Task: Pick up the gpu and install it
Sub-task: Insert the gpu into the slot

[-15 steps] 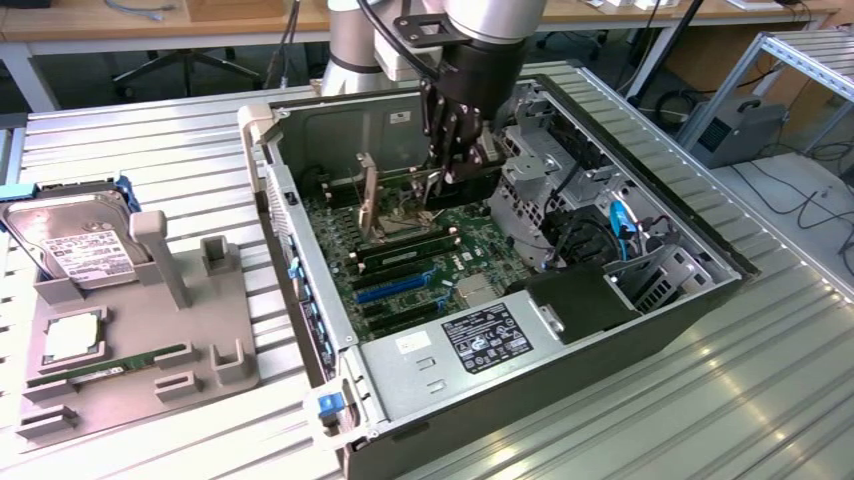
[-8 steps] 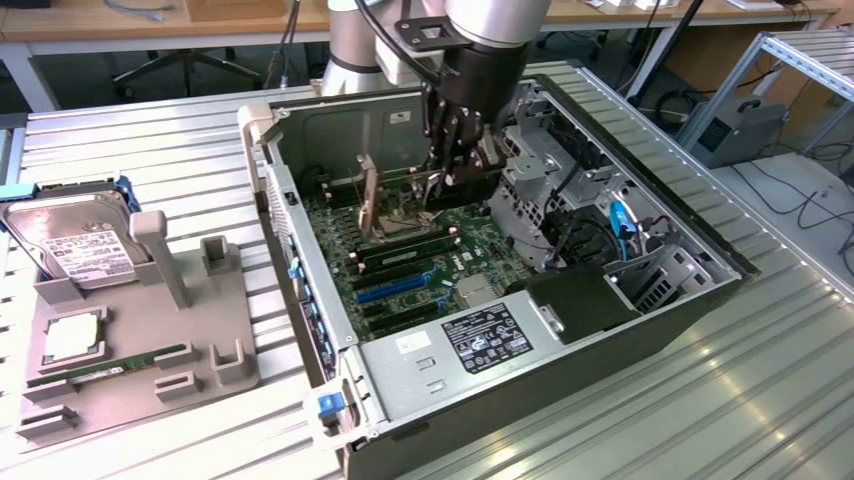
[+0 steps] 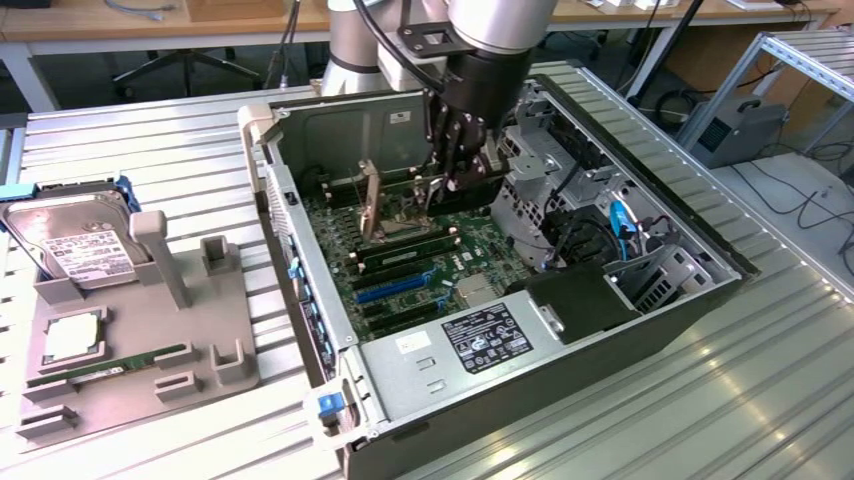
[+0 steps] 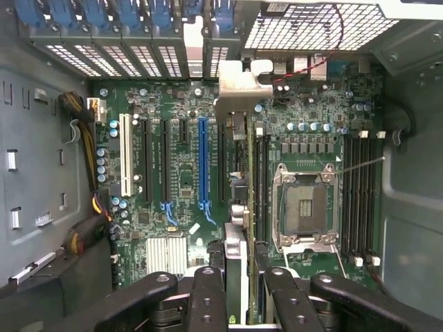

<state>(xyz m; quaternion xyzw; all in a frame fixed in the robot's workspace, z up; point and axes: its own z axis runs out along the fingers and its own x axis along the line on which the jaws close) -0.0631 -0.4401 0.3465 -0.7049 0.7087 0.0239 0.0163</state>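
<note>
My gripper (image 3: pixel 447 172) is down inside the open PC case (image 3: pixel 400 375), above the motherboard (image 3: pixel 427 270). It is shut on the gpu (image 3: pixel 430 192), which hangs on edge between the fingers. In the wrist view the gpu (image 4: pixel 239 207) appears edge-on, with its silver end bracket (image 4: pixel 235 86) toward the case's rear slot openings and the green board running back between the black fingers (image 4: pixel 208 294). The gripper (image 4: pixel 239 294) holds the card above the board. It sits between the long blue expansion slot (image 4: pixel 203 162) and the RAM slots beside the open CPU socket (image 4: pixel 304 207).
On the exterior view's left a grey holder (image 3: pixel 147 350) carries a silver hard drive (image 3: pixel 80 245), a CPU (image 3: pixel 74 340) and a RAM stick (image 3: pixel 114 365). Drive cages and cables (image 3: pixel 587 240) crowd the case's right side. A white slot (image 4: pixel 125 155) and yellow-black cables (image 4: pixel 90 166) lie on the board.
</note>
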